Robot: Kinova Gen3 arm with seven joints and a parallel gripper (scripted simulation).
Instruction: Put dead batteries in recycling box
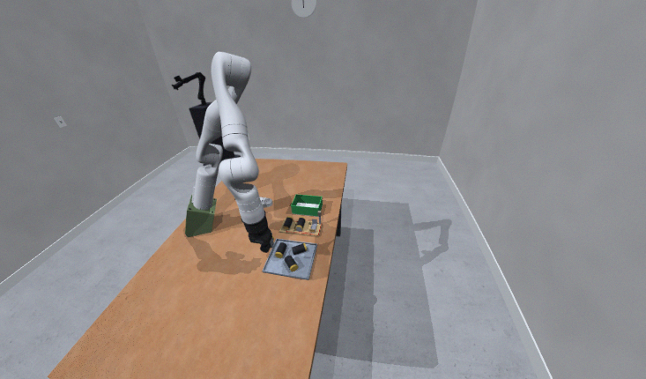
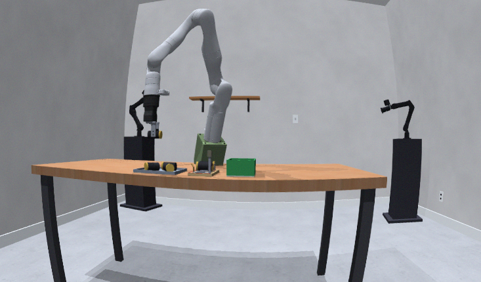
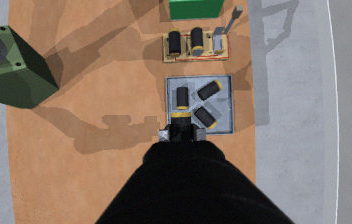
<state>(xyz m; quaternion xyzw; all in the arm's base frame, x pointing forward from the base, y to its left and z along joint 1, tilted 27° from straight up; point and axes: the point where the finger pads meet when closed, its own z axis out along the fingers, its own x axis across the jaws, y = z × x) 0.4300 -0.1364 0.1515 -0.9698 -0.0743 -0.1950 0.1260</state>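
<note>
One black, yellow-capped cylindrical battery (image 2: pixel 155 134) lies horizontal, gripped in the pincer (image 2: pixel 153 130). It hangs high above the flat grey tray's (image 3: pixel 226 128) near-left edge.

Batteries (image 3: pixel 182 97): black bodies, yellow end bands. Tray (image 3: pixel 225 107): grey-blue. Recycling box (image 2: pixel 240 166): bright green. Holder board (image 3: pixel 166 55): tan, thin red line along edge, possibly wiring. Table (image 1: pixel 174 306): orange wood grain. Arm pedestal (image 1: pixel 200 223): dull green.
</note>
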